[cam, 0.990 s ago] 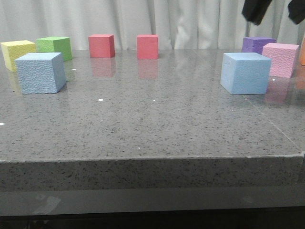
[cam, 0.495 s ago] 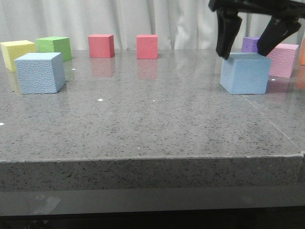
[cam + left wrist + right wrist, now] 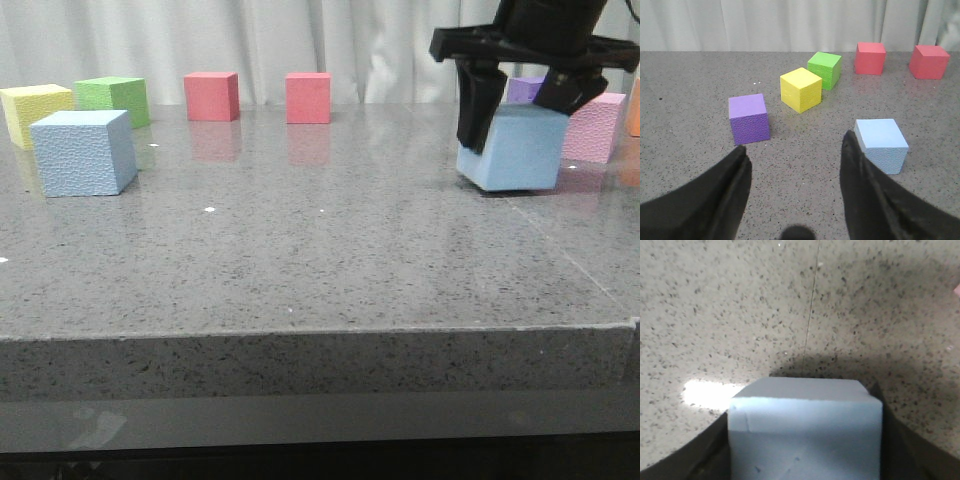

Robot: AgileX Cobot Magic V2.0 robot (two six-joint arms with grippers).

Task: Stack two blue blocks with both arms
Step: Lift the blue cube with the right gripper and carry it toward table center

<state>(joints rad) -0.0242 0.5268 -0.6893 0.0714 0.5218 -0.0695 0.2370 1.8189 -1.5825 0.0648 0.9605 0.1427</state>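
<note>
One blue block (image 3: 83, 152) stands on the table at the left; in the left wrist view it (image 3: 881, 145) lies just beyond the right finger. The other blue block (image 3: 515, 155) is at the right, slightly tilted, its near edge just off the table. My right gripper (image 3: 510, 122) reaches down from above and is shut on it, one finger on each side. In the right wrist view the block (image 3: 805, 410) fills the space between the fingers of the gripper (image 3: 805, 452). My left gripper (image 3: 795, 155) is open and empty above bare table; it is out of the front view.
Two red cubes (image 3: 211, 96) (image 3: 308, 97) stand at the back. A green cube (image 3: 113, 98) and a yellow cube (image 3: 36, 111) are behind the left blue block. A purple cube (image 3: 524, 90) and a pink cube (image 3: 598, 126) are behind the right one. Another purple cube (image 3: 748, 119) lies ahead of the left gripper.
My right gripper came down from the top right, straddled the right blue block and closed on it. The block now sits tilted and a little raised.
</note>
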